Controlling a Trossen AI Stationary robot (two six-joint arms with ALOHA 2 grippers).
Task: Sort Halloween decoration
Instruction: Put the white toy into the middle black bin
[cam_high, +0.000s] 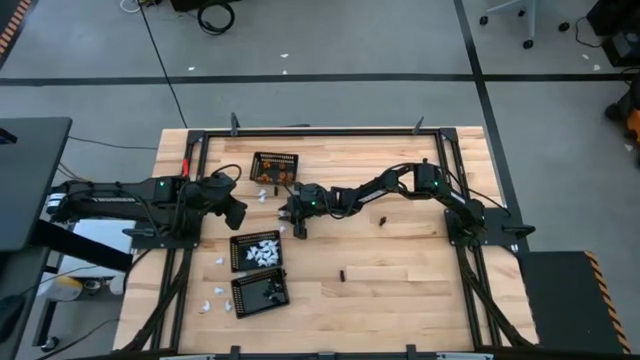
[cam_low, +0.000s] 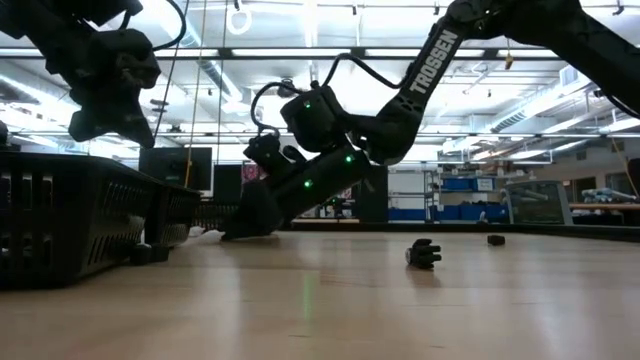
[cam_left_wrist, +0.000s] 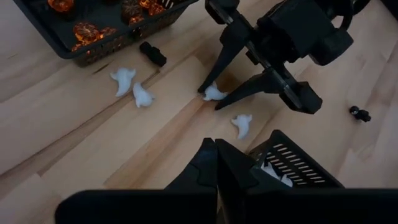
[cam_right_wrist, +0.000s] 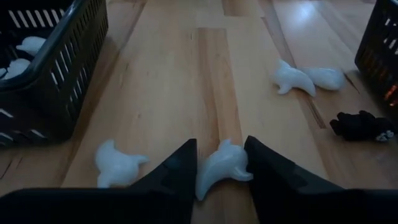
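Note:
My right gripper (cam_right_wrist: 221, 163) is low over the table's middle, its fingers closed on a small white decoration piece (cam_right_wrist: 219, 169) that lies on the wood. Other white pieces lie close by: one (cam_right_wrist: 118, 165) beside the fingers and two (cam_right_wrist: 305, 79) farther off, with a black piece (cam_right_wrist: 360, 124) near them. My left gripper (cam_left_wrist: 216, 163) is shut with nothing in it, held above the table at the left (cam_high: 237, 213). Orange pieces (cam_left_wrist: 87, 30) lie in the far basket (cam_high: 275, 167). My right gripper pinches the white piece by its two sides (cam_right_wrist: 205, 177) between its two fingertips (cam_left_wrist: 204, 91). The fingers slant down at it from the table's right side. The piece still rests on the table top.
Three black mesh baskets stand left of centre: the far one with orange pieces, the middle one (cam_high: 257, 251) with white pieces, the near one (cam_high: 260, 293) with black ones. Loose black pieces (cam_high: 382, 219) (cam_high: 341, 273) lie on the wood to the right; white ones (cam_high: 218, 292) lie near the baskets.

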